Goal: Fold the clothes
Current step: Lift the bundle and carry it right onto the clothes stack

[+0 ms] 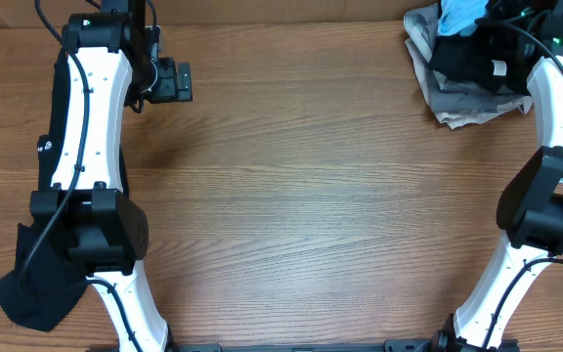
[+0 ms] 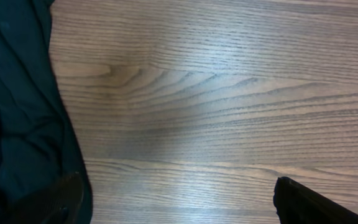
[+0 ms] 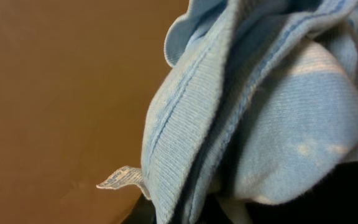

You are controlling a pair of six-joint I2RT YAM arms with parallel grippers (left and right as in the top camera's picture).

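Note:
The light blue T-shirt (image 1: 460, 14) is held up above a pile of clothes at the table's far right corner. It fills much of the right wrist view (image 3: 260, 112), with a small white label (image 3: 120, 178) hanging from it. My right gripper (image 1: 477, 22) is above the pile and shut on this shirt; its fingers are mostly hidden by the fabric. A black garment (image 1: 29, 284) lies at the near left edge and also shows in the left wrist view (image 2: 17, 118). My left gripper (image 1: 172, 80) (image 2: 179, 202) is open and empty above bare table at the far left.
The pile at the far right also holds a grey garment (image 1: 457, 98) and a black one (image 1: 467, 61). The wooden table (image 1: 311, 196) spans the view. Both arm bases stand at the near edge.

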